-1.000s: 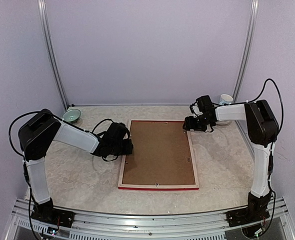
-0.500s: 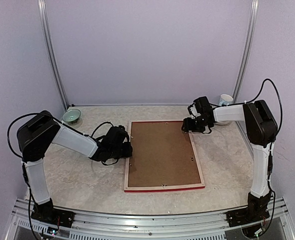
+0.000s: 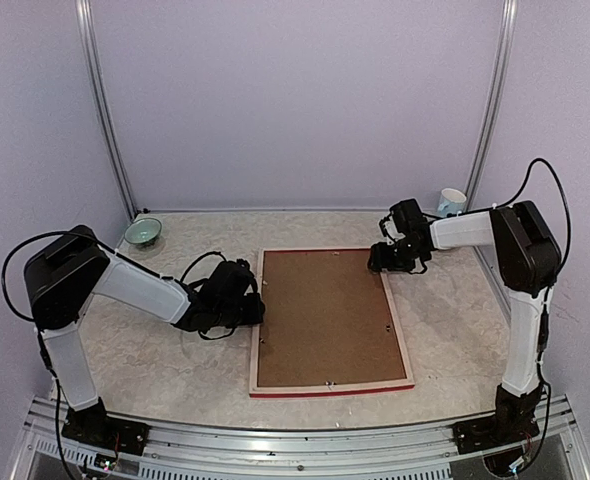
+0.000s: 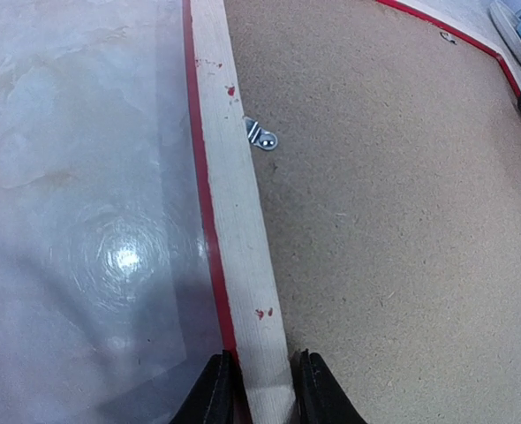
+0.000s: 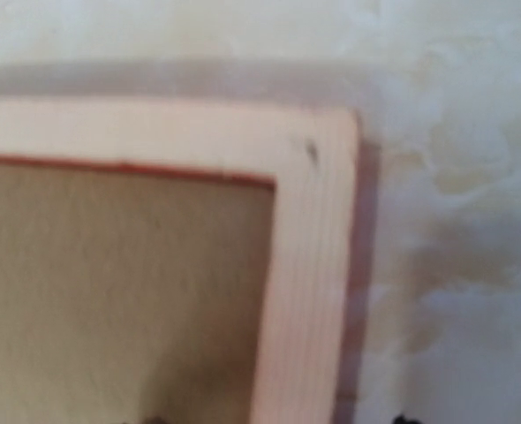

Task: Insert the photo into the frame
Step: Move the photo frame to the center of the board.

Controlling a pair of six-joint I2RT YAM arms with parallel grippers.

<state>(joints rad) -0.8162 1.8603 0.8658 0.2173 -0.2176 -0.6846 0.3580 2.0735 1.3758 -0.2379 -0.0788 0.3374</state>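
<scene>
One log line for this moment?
frame: back up | left gripper: shut on frame edge | right gripper: open over far-right corner | photo: unseen

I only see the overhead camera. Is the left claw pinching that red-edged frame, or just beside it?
Observer: Pinching: up close, the left claw clamps one rail of the red-edged pale wood picture frame.
Visitor: What holds the board in?
Observer: A small silver metal clip lies on the brown backing board beside that rail.
Visitor: The other side?
Observer: The blurred camera on the right claw shows a small dark mark at the frame's corner.
</scene>
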